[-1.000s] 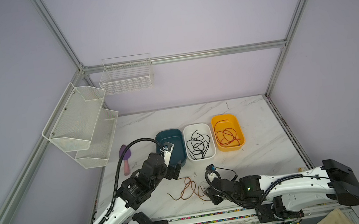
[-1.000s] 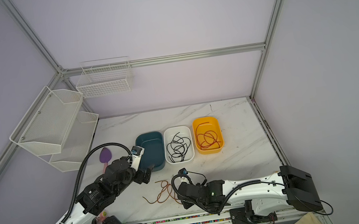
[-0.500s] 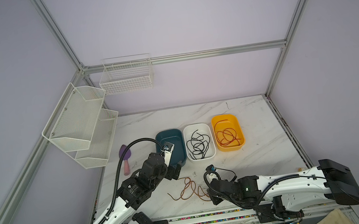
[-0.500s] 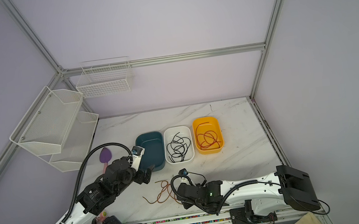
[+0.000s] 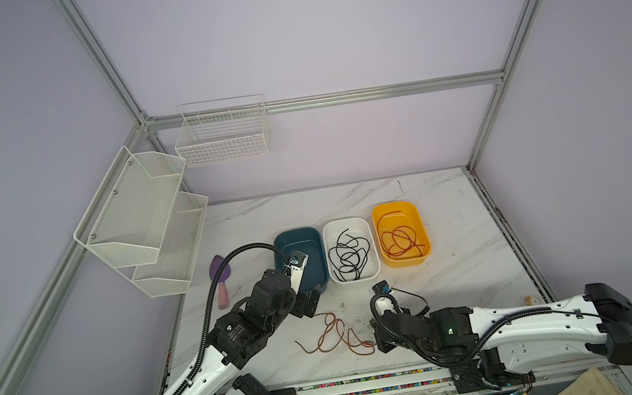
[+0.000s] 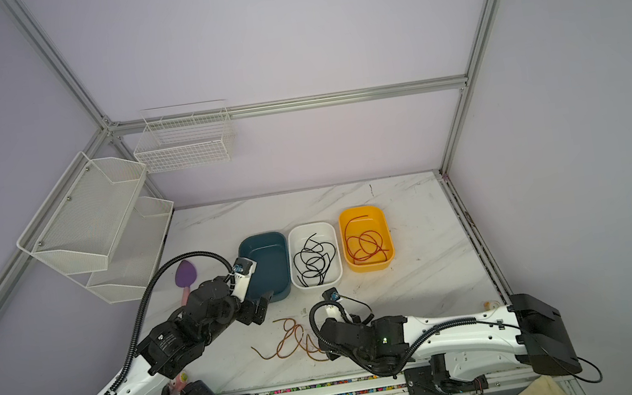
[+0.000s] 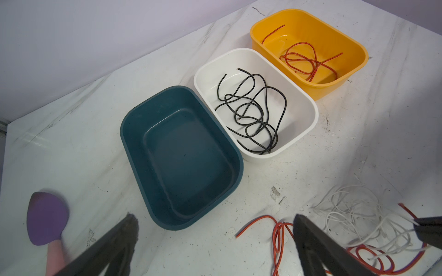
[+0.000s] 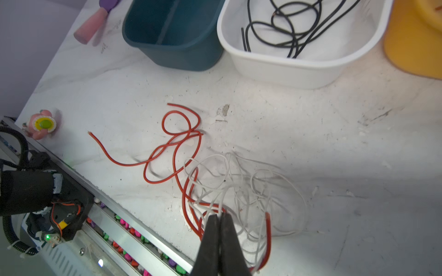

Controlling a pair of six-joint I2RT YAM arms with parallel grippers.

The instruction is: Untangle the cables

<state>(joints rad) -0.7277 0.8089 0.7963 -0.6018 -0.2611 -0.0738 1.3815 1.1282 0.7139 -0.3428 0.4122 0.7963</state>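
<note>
A: Where is the right gripper (image 8: 218, 216) relative to the tangle?
B: Right on it. Jaws are pressed together where the white cable (image 8: 241, 184) crosses the red cable (image 8: 174, 160), on the marble table (image 5: 463, 270) near its front edge. White strands run up to the tips. Can't tell if one is actually caught.
A: Left gripper (image 7: 214, 221)?
B: Spread wide, holding nothing. It hangs by the near end of the teal bin (image 7: 186, 153), near the red cable's far loops.
A: Other cables?
B: Black cables (image 7: 253, 112) in the white bin (image 7: 299, 112). Another red cable (image 7: 303, 59) in the yellow bin (image 7: 344, 43).
A: Room to move?
B: Tight at the front, since the tangle lies near the front rail (image 8: 134, 229). There's bare marble to the right of it and between it and the bins. Purple spatula (image 7: 45, 219) is well off to the left. Pink flower toy (image 8: 41, 124) sits at the front edge.
A: Blind spots?
B: In both top views the white cable barely shows on the marble, and the right arm covers its own tips. The left wrist view cuts off part of the tangle. The right wrist view cuts off most of the yellow bin.
</note>
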